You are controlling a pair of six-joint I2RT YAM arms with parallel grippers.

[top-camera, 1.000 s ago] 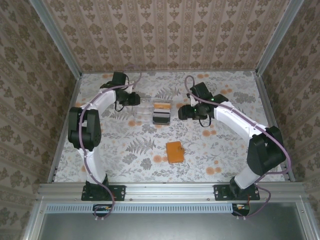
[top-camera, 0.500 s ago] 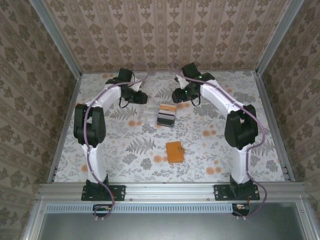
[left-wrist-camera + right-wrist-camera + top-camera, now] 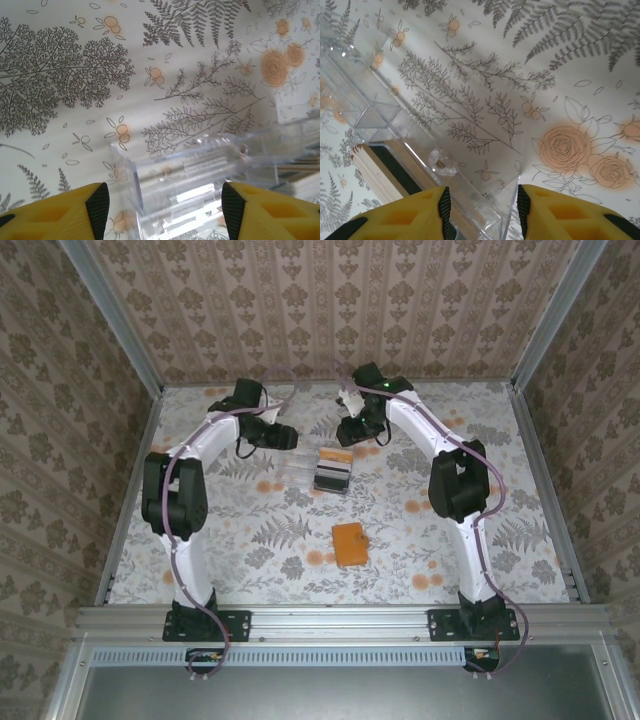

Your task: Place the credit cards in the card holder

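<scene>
**A:** Left jaws spread wide, a corner of the clear box (image 3: pixel 200 165) sitting between them. And the right?

**B:** Right jaws narrower, straddling another corner; gripping or not, can't tell. Cards (image 3: pixel 372 172) stacked in the box's right end. Card holder (image 3: pixel 350 544) lies flat on the tabletop (image 3: pixel 250 540), well nearer, long axis roughly near-to-far.

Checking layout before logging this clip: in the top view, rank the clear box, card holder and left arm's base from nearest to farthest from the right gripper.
From the right gripper:
1. Clear box, just below it in the picture, far half of the table.
2. Card holder, mid-table, toward the near edge.
3. Left arm's base, near-left rail.
</scene>
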